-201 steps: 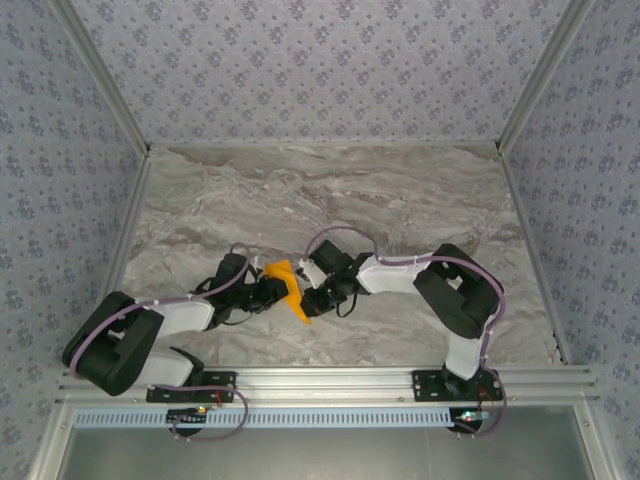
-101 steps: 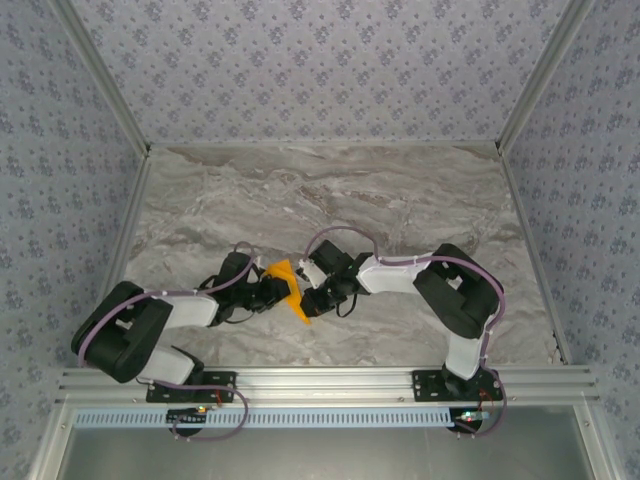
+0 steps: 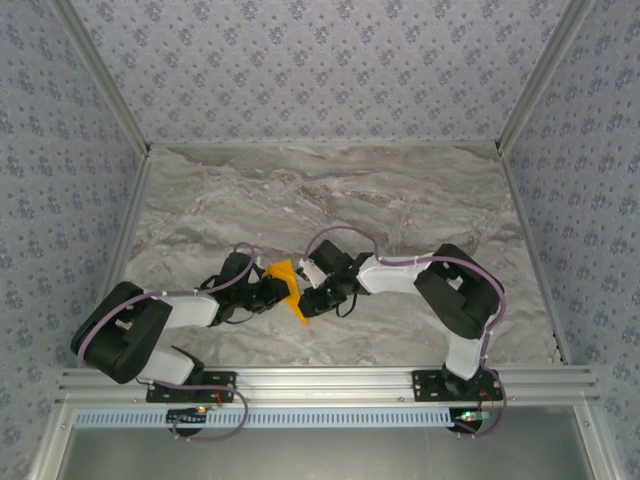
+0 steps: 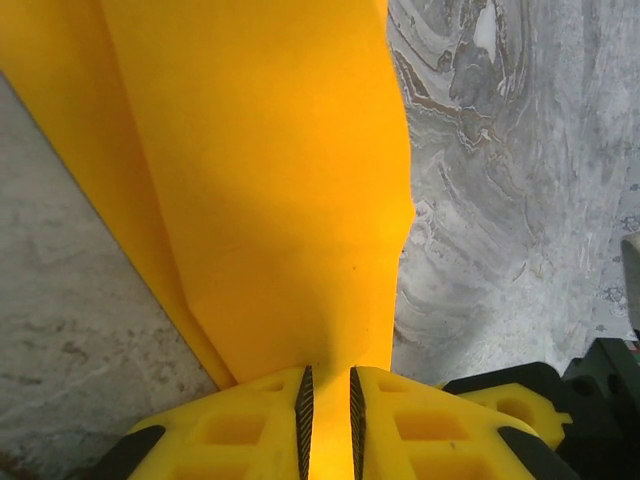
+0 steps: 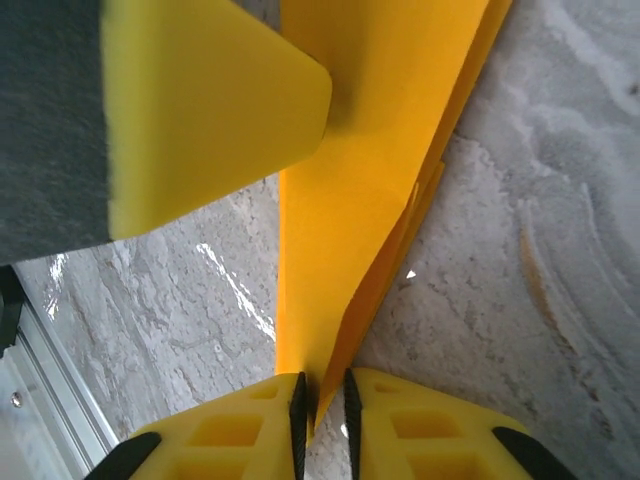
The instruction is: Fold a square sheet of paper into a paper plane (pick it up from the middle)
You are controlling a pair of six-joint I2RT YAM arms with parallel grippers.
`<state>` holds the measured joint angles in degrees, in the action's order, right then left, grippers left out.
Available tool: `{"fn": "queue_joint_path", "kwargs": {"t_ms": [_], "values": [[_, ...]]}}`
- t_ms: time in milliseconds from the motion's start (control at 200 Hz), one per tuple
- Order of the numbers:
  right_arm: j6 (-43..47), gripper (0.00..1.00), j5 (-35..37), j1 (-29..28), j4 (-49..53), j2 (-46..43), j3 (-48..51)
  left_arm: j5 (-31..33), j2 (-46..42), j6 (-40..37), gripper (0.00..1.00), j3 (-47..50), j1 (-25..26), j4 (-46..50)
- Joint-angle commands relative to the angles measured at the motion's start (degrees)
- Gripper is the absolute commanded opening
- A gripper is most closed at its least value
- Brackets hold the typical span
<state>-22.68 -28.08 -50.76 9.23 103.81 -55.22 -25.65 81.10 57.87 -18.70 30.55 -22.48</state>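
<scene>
1. One orange sheet of paper, already creased into a narrow, layered shape. It sits just toward 7 o'clock of the middle of the marble table, slanting from 11 o'clock down to 5 o'clock.
2. Two arms meet at it. The left arm reaches in from 8 o'clock and the right arm from 4 o'clock.
3. Two grippers, one at each side of the paper and close together.
4. The left gripper is slightly open around the sheet. Its two dark pads stand a sliver apart, with orange filling the gap between them.
5. The right gripper has the paper's folded lower edge running down between its pads. Pale table shows beside the paper in that gap, so it cannot be told whether the pads bite or merely flank the sheet.
6. One yellow finger of the left gripper crosses the upper left of the right wrist view and touches the paper.
7. From above, both sets of fingertips are lost under the dark wrists.
8. In both wrist views the sheet runs off the top edge.
9. How many layers the folds make is hard to count.
</scene>
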Motion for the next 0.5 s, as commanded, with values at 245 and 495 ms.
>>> {"fn": "queue_joint_path", "kwargs": {"t_ms": [245,495], "values": [[-6.31,0.18,5.59,-1.76,-4.88,-5.62,0.81,2.05,1.67,-1.03,0.16,-1.08,0.20,3.30],[-10.54,0.04,2.10,-3.07,-11.48,0.80,-0.23,3.05,1.32,-0.96,0.12,-0.90,0.18,4.40]]}}
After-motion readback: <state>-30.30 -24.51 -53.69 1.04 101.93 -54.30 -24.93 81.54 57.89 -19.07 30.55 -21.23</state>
